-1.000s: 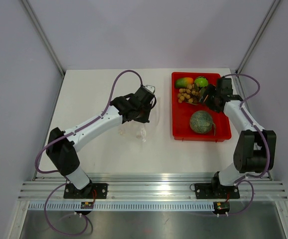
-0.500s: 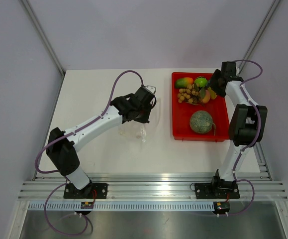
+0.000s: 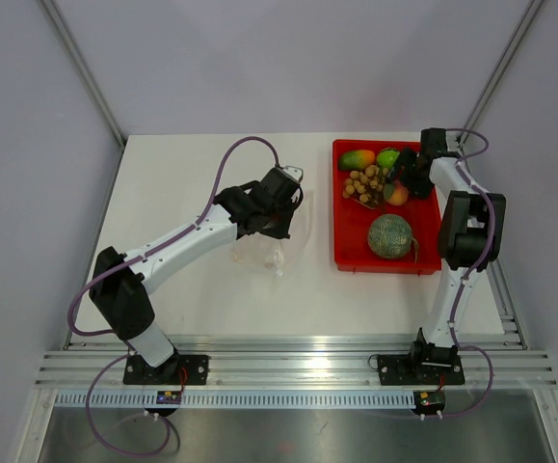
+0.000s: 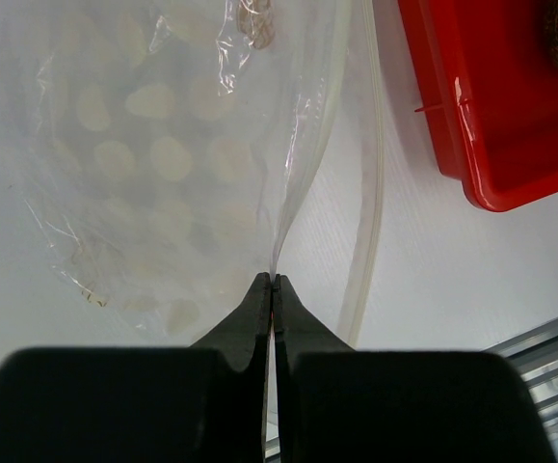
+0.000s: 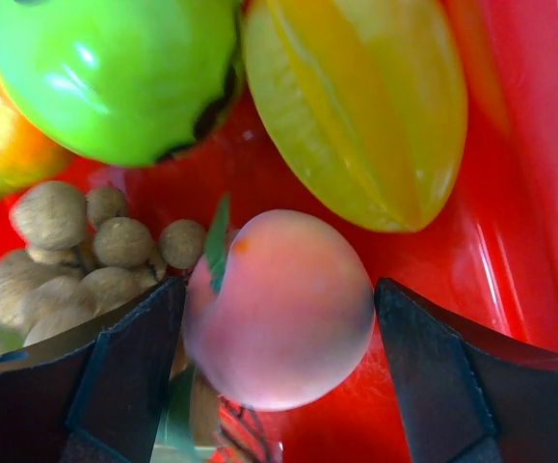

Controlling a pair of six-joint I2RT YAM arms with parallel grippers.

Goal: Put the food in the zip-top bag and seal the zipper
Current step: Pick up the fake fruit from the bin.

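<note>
Early yet: 0 fruit visibly bagged. Melon [image 3: 391,235], longan cluster [image 5: 76,251], green apple [image 5: 105,68], yellow piece [image 5: 356,106] and orange-peach fruit [image 5: 283,309] all lie in the red tray [image 3: 351,241]. The zip-top bag [image 4: 163,164] lies on the table [image 3: 182,174], left of it, zipper [image 4: 367,222] unsealed. Left hand [image 4: 274,282] clenched on the bag's mouth edge, film pinched. Right hand [image 5: 279,313] spread wide, 2 fingers [image 5: 124,376] flanking the orange-peach fruit; contact uncertain, nothing lifted.
</note>
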